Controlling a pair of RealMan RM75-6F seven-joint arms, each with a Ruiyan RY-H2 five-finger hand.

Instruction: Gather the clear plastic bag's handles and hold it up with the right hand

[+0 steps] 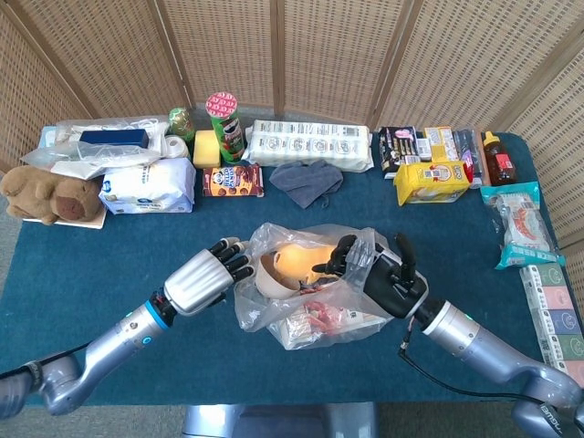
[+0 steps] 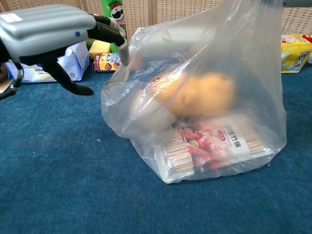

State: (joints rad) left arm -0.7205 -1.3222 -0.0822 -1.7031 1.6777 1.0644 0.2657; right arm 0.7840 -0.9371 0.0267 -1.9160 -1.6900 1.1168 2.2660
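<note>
The clear plastic bag (image 1: 310, 301) stands in the middle of the blue table, holding an orange-yellow lump (image 2: 202, 92) and a pack of wooden sticks (image 2: 214, 146). My right hand (image 1: 381, 274) grips the bag's upper right rim, its fingers (image 1: 339, 255) curled into the plastic. My left hand (image 1: 203, 279) lies low at the bag's left side, fingers apart. Its fingertips (image 2: 117, 39) touch the bag's upper left edge in the chest view, where the left hand (image 2: 48, 31) fills the top left, thumb hanging free below.
Goods line the table's back: a Pringles can (image 1: 224, 123), a white tissue pack (image 1: 146, 187), a grey cloth (image 1: 307, 178), a yellow box (image 1: 431, 181). A plush bear (image 1: 50, 196) sits at far left. Packets (image 1: 522, 224) lie at the right edge.
</note>
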